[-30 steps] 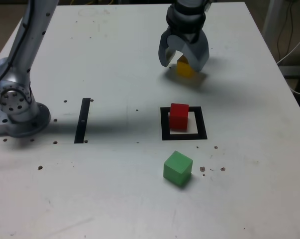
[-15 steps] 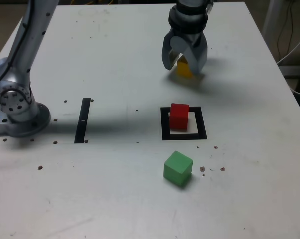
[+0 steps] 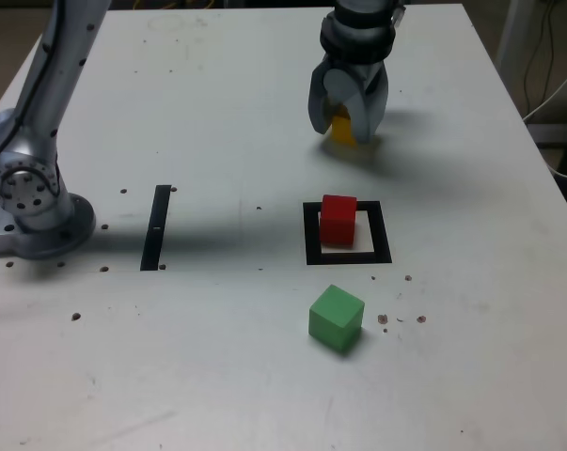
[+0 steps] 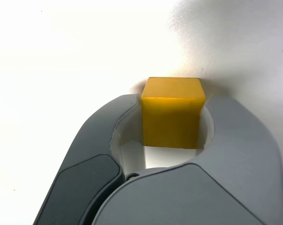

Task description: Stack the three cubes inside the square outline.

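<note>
My gripper (image 3: 346,130) stands at the far side of the white table, shut on the yellow cube (image 3: 343,131). In the wrist view both grey jaws press against the sides of the yellow cube (image 4: 172,111), which rests on the table. The red cube (image 3: 338,219) sits inside the square outline (image 3: 311,235), toward its far left part in the exterior view. The green cube (image 3: 336,318) lies on the table nearer the camera, just in front of the outline.
A narrow black strip (image 3: 157,226) lies to the exterior view's left of the outline. The arm's grey base (image 3: 29,202) stands at the table's left edge. Small dark specks dot the tabletop near the green cube.
The jaws have closed from wide open onto the yellow cube. The gripper itself has stayed over the same spot; the red and green cubes have not moved.
</note>
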`<state>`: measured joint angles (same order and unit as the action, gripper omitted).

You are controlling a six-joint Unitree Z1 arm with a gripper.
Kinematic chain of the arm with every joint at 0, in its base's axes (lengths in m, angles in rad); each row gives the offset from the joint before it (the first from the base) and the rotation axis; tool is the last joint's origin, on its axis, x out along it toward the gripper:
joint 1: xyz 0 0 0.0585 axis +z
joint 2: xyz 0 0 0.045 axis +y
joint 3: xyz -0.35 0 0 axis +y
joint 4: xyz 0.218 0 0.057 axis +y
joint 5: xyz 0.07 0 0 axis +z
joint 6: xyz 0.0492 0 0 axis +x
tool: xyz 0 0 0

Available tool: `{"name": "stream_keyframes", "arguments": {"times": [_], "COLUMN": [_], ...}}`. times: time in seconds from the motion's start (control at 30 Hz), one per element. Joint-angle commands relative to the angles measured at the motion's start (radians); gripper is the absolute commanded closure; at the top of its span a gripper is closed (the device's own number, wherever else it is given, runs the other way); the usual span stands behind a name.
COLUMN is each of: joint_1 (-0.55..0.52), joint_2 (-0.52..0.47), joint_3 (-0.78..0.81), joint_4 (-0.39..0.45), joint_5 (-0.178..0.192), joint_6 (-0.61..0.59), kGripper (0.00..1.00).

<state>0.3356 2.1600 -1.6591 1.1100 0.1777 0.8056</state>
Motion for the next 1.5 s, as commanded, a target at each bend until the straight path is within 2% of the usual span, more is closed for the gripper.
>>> {"name": "stream_keyframes", "arguments": {"times": [0.0,0.27,0.5,0.67,0.8,0.97,1.1,1.2,1.33,1.47], "joint_1": [0.0,-0.002,-0.052,-0.146,-0.241,-0.379,-0.479,-0.523,-0.538,-0.536], "joint_2": [0.007,-0.014,-0.131,-0.238,-0.295,-0.327,-0.33,-0.324,-0.304,-0.282], "joint_3": [0.001,-0.003,-0.004,-0.018,-0.025,0.005,0.029,0.043,0.053,0.059], "joint_4": [0.003,0.009,0.056,0.15,0.208,0.255,0.27,0.266,0.253,0.232], "joint_5": [-0.007,-0.023,-0.019,-0.014,0.003,0.022,0.012,-0.007,-0.022,-0.02], "joint_6": [-0.002,-0.009,-0.073,-0.19,-0.306,-0.527,-0.698,-0.781,-0.825,-0.838], "kGripper": [0.75,0.77,0.78,0.78,0.78,0.78,0.78,0.78,0.78,0.78]}}
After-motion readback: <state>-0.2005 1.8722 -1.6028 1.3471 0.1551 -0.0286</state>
